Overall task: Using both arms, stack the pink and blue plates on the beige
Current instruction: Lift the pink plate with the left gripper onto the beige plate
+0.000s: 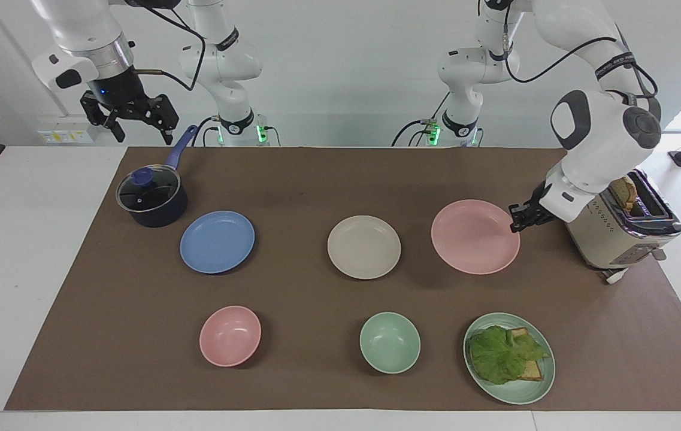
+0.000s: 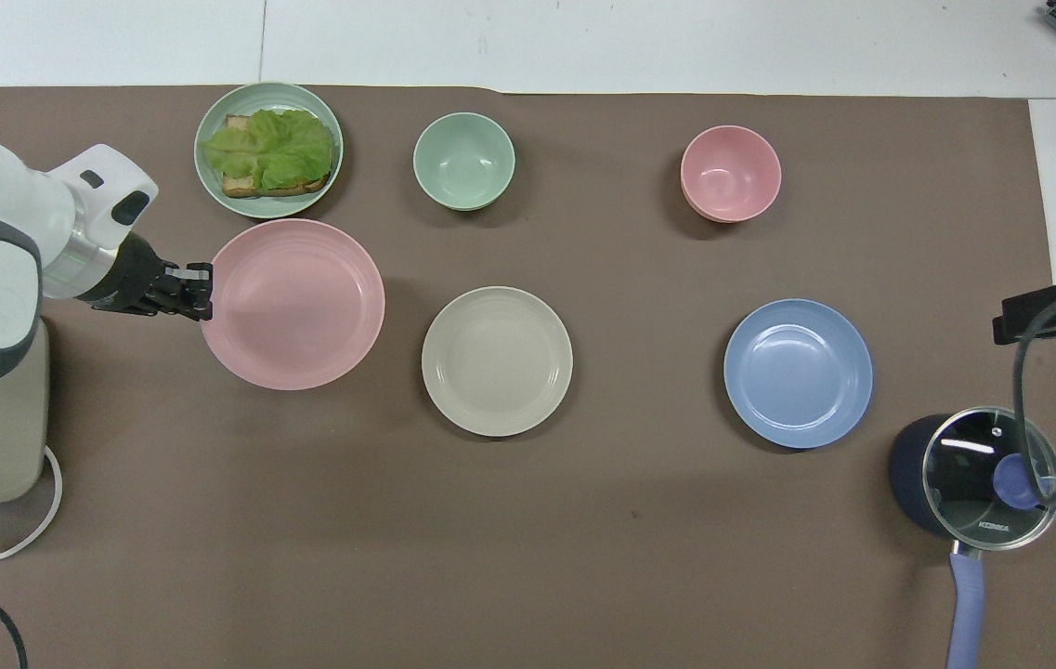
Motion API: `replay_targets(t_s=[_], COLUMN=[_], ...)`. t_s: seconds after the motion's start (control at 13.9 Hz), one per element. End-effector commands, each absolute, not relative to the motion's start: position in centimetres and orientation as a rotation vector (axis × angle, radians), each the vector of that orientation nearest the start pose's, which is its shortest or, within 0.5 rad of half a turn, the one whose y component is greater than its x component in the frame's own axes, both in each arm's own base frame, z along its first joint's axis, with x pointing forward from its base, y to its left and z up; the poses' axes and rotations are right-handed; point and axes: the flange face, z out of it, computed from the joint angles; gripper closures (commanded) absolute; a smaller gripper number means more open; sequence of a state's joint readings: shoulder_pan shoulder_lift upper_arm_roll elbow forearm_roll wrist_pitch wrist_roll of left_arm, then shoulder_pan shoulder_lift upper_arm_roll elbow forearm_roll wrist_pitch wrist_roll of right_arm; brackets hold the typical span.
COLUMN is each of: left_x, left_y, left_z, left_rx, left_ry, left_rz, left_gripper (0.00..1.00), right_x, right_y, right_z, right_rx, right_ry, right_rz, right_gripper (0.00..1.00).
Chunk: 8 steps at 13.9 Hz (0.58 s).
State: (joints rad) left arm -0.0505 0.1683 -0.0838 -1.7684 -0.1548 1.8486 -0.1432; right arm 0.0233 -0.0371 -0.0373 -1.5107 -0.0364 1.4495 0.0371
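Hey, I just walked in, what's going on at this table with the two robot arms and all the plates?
The left gripper is shut on the rim of the pink plate, holding it well above the mat beside the beige plate. The blue plate lies untouched toward the right arm's end. The right gripper waits open in the air near the lidded pot. Nothing is stacked on the beige plate yet.

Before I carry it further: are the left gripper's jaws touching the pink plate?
Touching. In the facing view the left gripper is shut on the rim of the pink plate, which hangs lifted above the mat beside the beige plate.
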Motion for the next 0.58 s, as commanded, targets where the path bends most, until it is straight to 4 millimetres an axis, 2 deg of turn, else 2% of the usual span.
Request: replay_targets(t_s=[0.0,0.29,0.5], left_x=[58.3,56.8,56.0], left_y=[-11.4,-19.2,-22.9], left_z=[46.0,44.4,43.0], left_rx=[-3.311,-3.317,-3.317], left_ry=[-0.15,-0.22,-0.246], left_rz=[0.166,0.101,0.085], left_gripper=[1.0,1.0,1.0], right_x=[52.8,52.8,52.8], right_y=[-1.5,-1.5,-1.6], right_z=[66.3,66.3,66.3], right_rx=[-3.161,-3.159,-3.159], right_ry=[0.047,0.052,0.064], right_rz=[0.046,0.046,0.046], right_gripper=[0.0,0.0,0.0])
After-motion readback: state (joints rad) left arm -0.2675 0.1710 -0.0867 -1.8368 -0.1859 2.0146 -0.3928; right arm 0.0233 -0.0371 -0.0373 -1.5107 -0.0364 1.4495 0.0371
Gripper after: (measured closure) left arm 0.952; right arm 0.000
